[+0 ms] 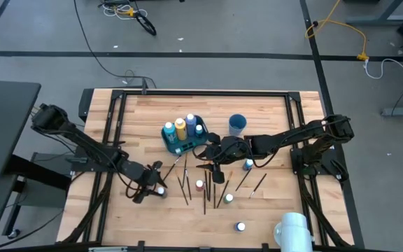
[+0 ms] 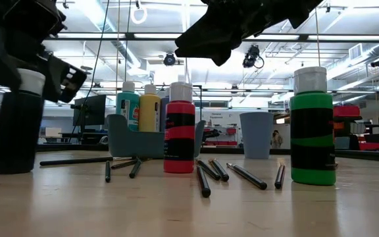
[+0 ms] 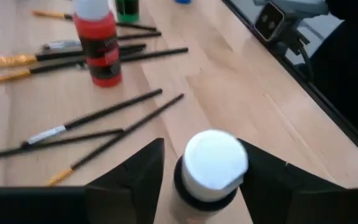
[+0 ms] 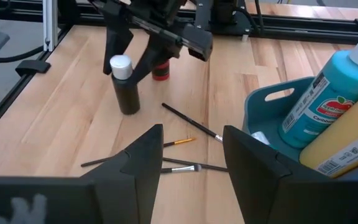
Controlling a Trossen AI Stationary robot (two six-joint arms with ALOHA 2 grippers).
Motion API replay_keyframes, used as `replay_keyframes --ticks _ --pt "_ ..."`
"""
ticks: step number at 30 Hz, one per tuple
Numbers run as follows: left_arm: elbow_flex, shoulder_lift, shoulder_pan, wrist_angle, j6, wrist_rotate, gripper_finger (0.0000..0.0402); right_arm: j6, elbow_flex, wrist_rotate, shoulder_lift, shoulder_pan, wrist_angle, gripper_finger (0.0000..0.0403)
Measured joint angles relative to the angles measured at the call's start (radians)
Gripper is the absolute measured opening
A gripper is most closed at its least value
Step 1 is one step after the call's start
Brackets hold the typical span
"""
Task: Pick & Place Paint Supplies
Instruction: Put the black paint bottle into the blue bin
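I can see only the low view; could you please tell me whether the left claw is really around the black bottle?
Observer: Yes. In the left wrist view the left claw straddles the black bottle at its white cap, with a gap on one side, so it is not clamped.
Operator: Thank you. Is the right claw carrying anything?
Observer: No. The right wrist view shows the right claw open and empty, over the table beside the bin.
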Motion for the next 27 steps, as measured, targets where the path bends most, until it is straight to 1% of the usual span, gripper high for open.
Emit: replay_keyframes --ticks 4,6,9,13,16,18,19,21,25,27 --pt "0.006 -0.001 0.000 0.030 0.009 0.001 0.0130 0.000 0.000 0.000 0.000 0.000 0.000 0.0171" --pt "0.025 0.000 0.000 0.029 0.042 -0.030 0.0127 -0.001 0.000 0.000 0.000 0.000 0.002 0.0171" --pt "0.072 -0.002 0.001 0.038 0.112 -0.138 0.0127 -0.002 0.000 0.000 0.000 0.000 0.019 0.0171" --pt "0.149 -0.003 0.033 0.036 0.174 -0.223 0.0127 -0.002 0.000 0.000 0.000 0.000 0.031 0.0171" --pt "0.199 -0.003 0.079 0.036 0.159 -0.352 0.0127 -0.002 0.000 0.001 0.000 0.000 0.035 0.0171" --pt "0.219 -0.003 0.124 0.037 0.133 -0.453 0.0127 -0.002 0.000 0.001 0.000 0.000 0.035 0.0171" --pt "0.222 -0.003 0.153 0.037 0.126 -0.486 0.0128 -0.002 0.000 0.001 0.000 0.000 0.035 0.0171" --pt "0.220 -0.003 0.222 0.020 0.102 -0.494 0.0129 -0.001 0.000 0.001 0.000 0.000 0.035 0.0171" --pt "0.182 -0.002 0.359 0.010 -0.014 -0.413 0.0128 -0.001 -0.002 0.000 0.000 0.000 0.041 0.0171" --pt "0.152 -0.001 0.407 0.011 -0.045 -0.404 0.0128 0.000 -0.013 0.000 0.000 0.000 0.058 0.0171"
